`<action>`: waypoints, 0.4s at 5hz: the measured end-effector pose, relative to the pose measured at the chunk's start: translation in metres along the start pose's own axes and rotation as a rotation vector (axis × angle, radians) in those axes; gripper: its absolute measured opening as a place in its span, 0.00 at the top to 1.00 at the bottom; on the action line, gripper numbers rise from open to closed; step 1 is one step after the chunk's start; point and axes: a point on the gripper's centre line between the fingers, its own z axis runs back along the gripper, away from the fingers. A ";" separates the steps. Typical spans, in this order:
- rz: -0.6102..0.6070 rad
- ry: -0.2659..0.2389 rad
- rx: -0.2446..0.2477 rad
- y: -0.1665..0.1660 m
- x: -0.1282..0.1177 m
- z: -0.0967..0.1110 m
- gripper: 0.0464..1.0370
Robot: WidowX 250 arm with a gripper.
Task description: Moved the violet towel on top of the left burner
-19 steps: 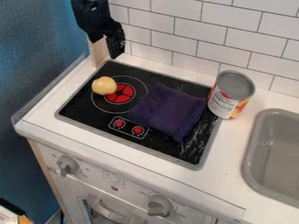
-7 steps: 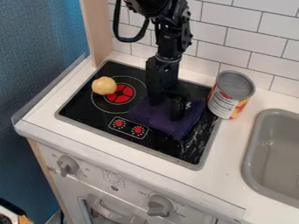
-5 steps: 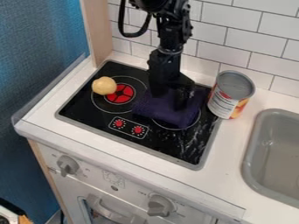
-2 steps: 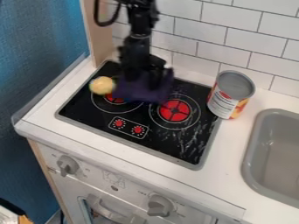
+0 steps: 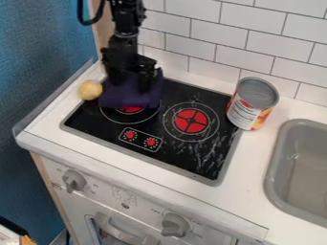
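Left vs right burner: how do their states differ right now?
- Cover: the violet towel hides the rear of the left burner, leaving only its front part visible; the right burner is uncovered, its red center and rings in full view.
- Arm: the end effector is at the left burner's rear side; the right burner has nothing over it.
Shared: red center, thin pale outer ring, same black cooktop.

Arm [image 5: 127, 16]: black, enters at far left, runs down steeply.
Cable [image 5: 85, 20]: dark loop, bowed out left of the upper arm.
Wrist [image 5: 123, 47]: below the arm's narrow section, turned downward.
End effector [image 5: 130, 82]: black, far left, hanging low, pointing down and slightly nearward.
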 end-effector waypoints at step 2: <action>-0.017 0.048 0.024 0.006 -0.014 0.011 0.04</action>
